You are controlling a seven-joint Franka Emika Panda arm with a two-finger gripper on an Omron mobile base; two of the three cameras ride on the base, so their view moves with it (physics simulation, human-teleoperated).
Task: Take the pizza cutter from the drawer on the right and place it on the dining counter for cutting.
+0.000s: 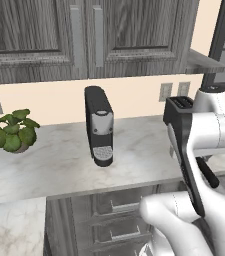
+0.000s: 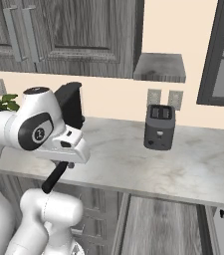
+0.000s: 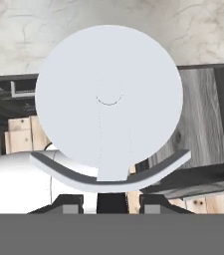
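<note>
Pizza cutter (image 3: pixel 108 99) sits clamped in the end effector (image 3: pixel 111 201), wheel out front; carrying step now, next swing it over the dining surface

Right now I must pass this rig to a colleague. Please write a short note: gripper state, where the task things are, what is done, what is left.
Gripper: shut on the pizza cutter; the round white wheel stands straight ahead of the fingertips in the hand view, and the black handle pokes out below the hand in the right base view.
Position: the cutter is lifted, over the front edge of the long marble worktop.
Done: cutter taken and held.
Left: carry it to the dining counter, set it down, release.
</note>
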